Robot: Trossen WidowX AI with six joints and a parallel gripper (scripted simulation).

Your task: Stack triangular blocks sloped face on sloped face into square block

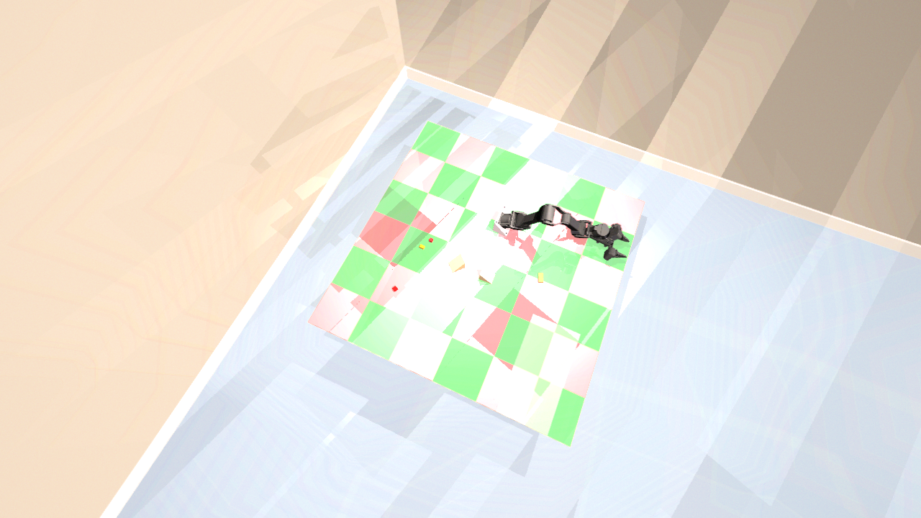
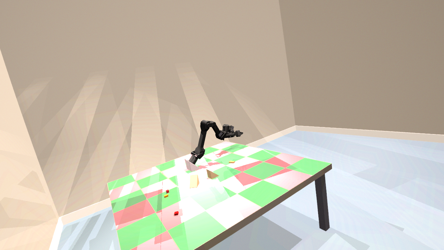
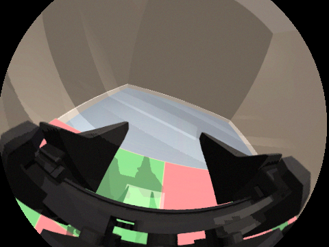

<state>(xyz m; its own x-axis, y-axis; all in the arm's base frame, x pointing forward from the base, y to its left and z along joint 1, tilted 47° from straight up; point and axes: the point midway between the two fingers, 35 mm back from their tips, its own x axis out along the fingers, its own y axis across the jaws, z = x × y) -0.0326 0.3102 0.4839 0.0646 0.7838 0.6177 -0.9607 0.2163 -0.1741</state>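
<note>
One triangular block (image 1: 456,263) (image 2: 194,181), pale tan, rests on the checkered table (image 1: 463,370) (image 2: 263,194) in front of the arm's base. The other triangular block (image 1: 485,278) (image 2: 211,174), with a brown triangular end showing in the exterior view, stands a short way beside it. The two are apart. My gripper (image 1: 625,246) (image 2: 242,133) (image 3: 164,131) is open and empty. It hangs high above the table near its far edge, well away from both blocks. Neither block shows in the wrist view.
A red cube (image 1: 430,240) (image 2: 167,191) and a yellow piece (image 1: 422,246) (image 2: 165,196) lie close together. Another red piece (image 1: 394,288) (image 2: 176,213) lies apart from them. A second yellow piece (image 1: 540,277) (image 2: 231,161) lies on the arm's side. A pale slanted plate (image 2: 191,165) stands by the arm's base.
</note>
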